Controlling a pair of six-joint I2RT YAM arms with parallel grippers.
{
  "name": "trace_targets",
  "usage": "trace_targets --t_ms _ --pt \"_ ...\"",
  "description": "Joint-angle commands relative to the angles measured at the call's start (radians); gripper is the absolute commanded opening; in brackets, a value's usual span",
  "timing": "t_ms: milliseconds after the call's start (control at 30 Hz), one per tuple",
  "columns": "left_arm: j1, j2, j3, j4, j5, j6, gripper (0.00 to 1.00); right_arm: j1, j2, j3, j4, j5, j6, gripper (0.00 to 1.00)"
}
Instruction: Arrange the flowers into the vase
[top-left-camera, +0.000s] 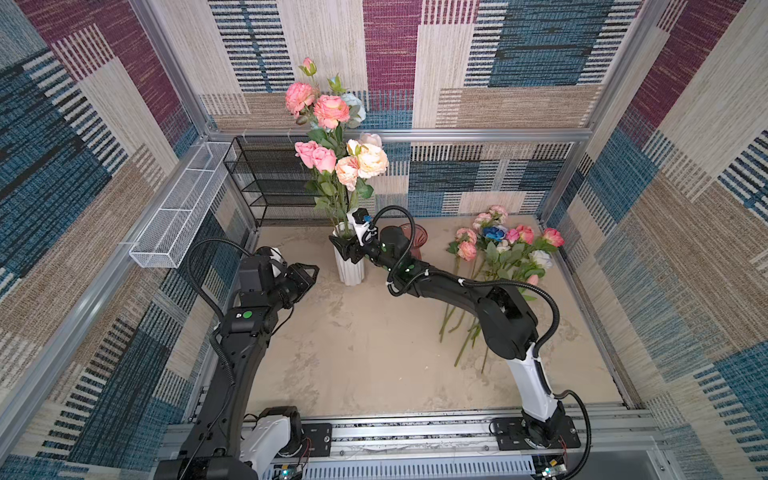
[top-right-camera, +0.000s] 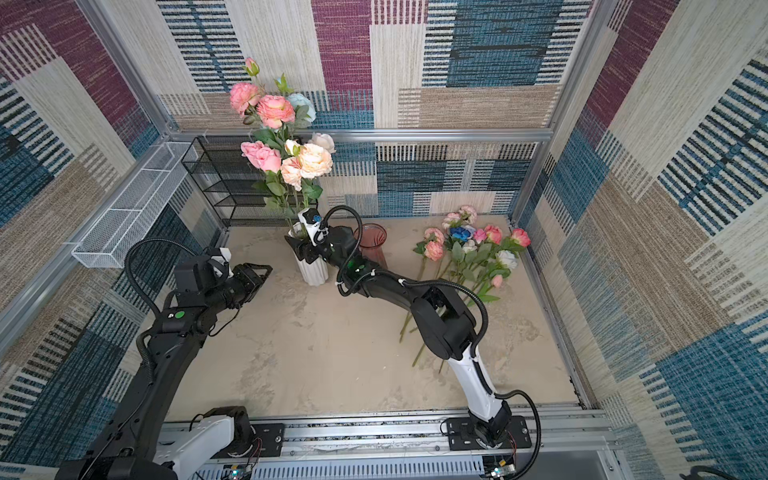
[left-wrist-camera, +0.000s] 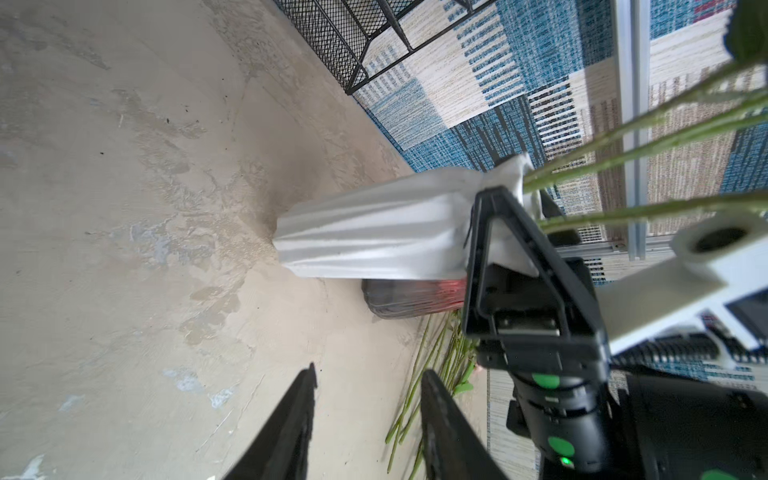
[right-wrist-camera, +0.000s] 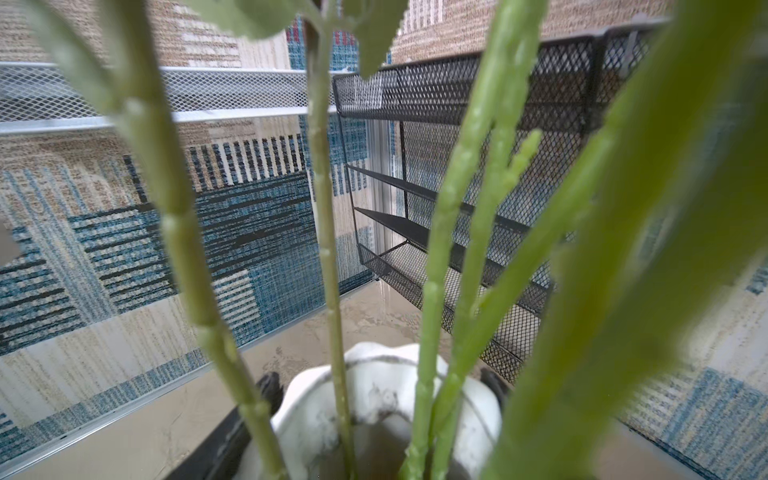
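Vase (top-left-camera: 350, 272) clasped at neck by right gripper (top-left-camera: 345, 246); left gripper (top-left-camera: 312, 275) parted, empty. Vase should be held upright while flowers (top-left-camera: 503, 249) are added.

— What's the vase (top-left-camera: 349, 269) showing?
— It's showing plain white, ribbed. The flowers (top-left-camera: 331, 111) are glowing pink, peach and cream over green stems.
— And the walls (top-left-camera: 540, 62)?
— They're running in striped patches of blue, maroon and beige. The desk (top-left-camera: 365, 353) is looking mottled sand; the shelf (top-left-camera: 270, 183) is showing black mesh.
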Motion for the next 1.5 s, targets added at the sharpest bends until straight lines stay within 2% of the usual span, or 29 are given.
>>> trace_targets --t_ms 0,200,333,467,533,667,733,767,1000,1200,1467 --pt "0.007 -0.005 -0.007 0.011 0.029 0.014 0.44 -0.002 0.065 0.112 0.010 -0.039 0.016 0.00" --pt "0.010 0.000 -0.010 0.016 0.040 0.018 0.44 -0.011 0.148 0.213 -0.054 -0.033 0.057 0.01" --pt "0.015 0.004 -0.009 0.017 0.046 0.020 0.44 -0.011 0.160 0.238 -0.078 -0.033 0.067 0.28" --pt "0.020 0.009 -0.010 0.022 0.051 0.019 0.44 -0.011 0.173 0.273 -0.111 -0.036 0.067 0.48" --pt "0.023 0.011 -0.012 0.025 0.057 0.017 0.44 -0.011 0.171 0.272 -0.111 -0.036 0.069 0.56" --pt "0.029 0.013 -0.015 0.027 0.065 0.014 0.44 -0.011 0.161 0.260 -0.106 -0.051 0.068 0.63" --pt "0.030 0.012 -0.016 0.028 0.067 0.015 0.44 -0.011 0.152 0.251 -0.103 -0.055 0.072 0.96" --pt "0.032 0.012 -0.016 0.027 0.066 0.015 0.44 -0.011 0.149 0.246 -0.100 -0.052 0.073 1.00" --pt "0.036 0.009 -0.017 0.030 0.069 0.012 0.44 -0.006 0.108 0.185 -0.073 -0.051 0.075 1.00" --pt "0.036 0.015 -0.016 0.036 0.076 0.007 0.44 0.008 0.039 0.065 -0.021 -0.044 0.068 1.00" --pt "0.037 0.005 -0.018 0.035 0.087 0.004 0.54 0.039 -0.122 -0.174 0.075 0.000 0.061 1.00"
